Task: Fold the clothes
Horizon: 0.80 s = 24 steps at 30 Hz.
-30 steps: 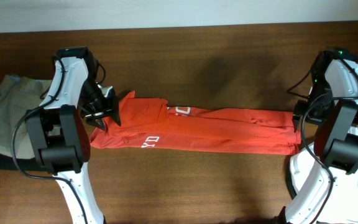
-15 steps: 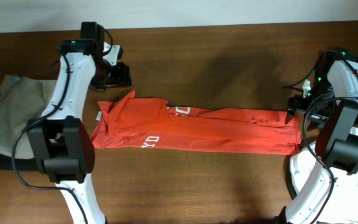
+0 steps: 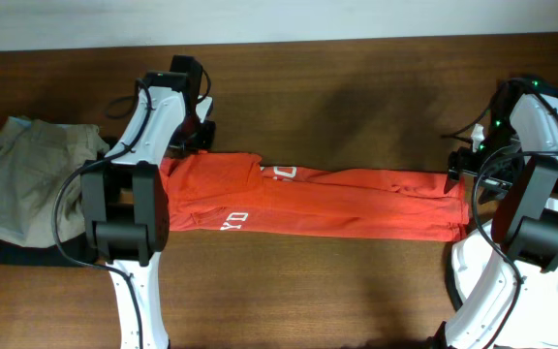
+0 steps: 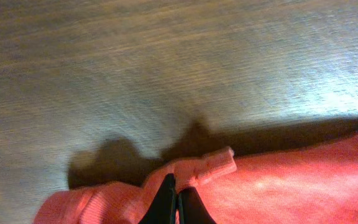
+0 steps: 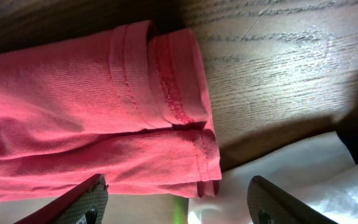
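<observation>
Orange-red T-shirt (image 3: 356, 202) lies in 1 long strip across the table (image 3: 356, 97). Left gripper (image 4: 176, 200) appears pinched on its far-left edge; right gripper (image 5: 176, 190) hovers wide, empty, over the right hem. Likely next: folding an end inward.

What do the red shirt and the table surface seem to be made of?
T-shirt: soft knit fabric, probably cotton jersey, matte; stitched hems and fine ribbing show. Table: wood or wood-look laminate, slightly glossy; grain lines and a light reflection show.
</observation>
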Available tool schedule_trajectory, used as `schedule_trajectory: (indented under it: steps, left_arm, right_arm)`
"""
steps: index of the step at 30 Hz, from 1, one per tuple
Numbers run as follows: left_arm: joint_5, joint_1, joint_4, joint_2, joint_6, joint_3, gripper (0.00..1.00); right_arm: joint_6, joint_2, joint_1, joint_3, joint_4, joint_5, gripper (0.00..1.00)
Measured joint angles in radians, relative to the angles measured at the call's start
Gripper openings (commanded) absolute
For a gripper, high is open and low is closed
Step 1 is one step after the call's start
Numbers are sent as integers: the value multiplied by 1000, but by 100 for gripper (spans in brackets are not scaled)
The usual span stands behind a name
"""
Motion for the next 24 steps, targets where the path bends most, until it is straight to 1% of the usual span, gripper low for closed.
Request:
schedule_trajectory:
  steps: [2, 4, 5, 7, 9, 11, 13, 15, 18, 22, 24]
  left_arm:
    - [95, 0, -96, 1, 21, 44, 0]
    - [214, 1, -203, -11, 101, 104, 0]
    - [249, 1, -227, -35, 130, 117, 0]
    - [288, 1, -288, -122, 177, 132, 0]
    - [283, 1, -352, -177, 185, 143, 0]
    - [233, 0, -420, -181, 164, 140, 0]
    - [140, 0, -506, -181, 88, 132, 0]
    - [98, 1, -559, -181, 39, 127, 0]
    - [34, 1, -562, -181, -21, 84, 0]
    - [-139, 6, -565, -181, -172, -85, 0]
    - [-175, 28, -560, -181, -215, -138, 0]
  right_arm:
    - [0, 0, 0, 0, -1, 0, 75]
    - [0, 0, 0, -1, 0, -2, 75]
    - [0, 0, 0, -1, 0, -3, 76]
    - [0, 0, 0, -1, 0, -3, 75]
    - [0, 0, 0, -1, -6, -3, 76]
    - [0, 0, 0, -1, -12, -3, 76]
    - [0, 0, 0, -1, -12, -3, 75]
    - [0, 0, 0, -1, -12, -3, 76]
    - [0, 0, 0, -1, -12, -3, 76]
    - [0, 0, 0, -2, -13, -3, 76]
    - [0, 0, 0, -2, -12, -3, 76]
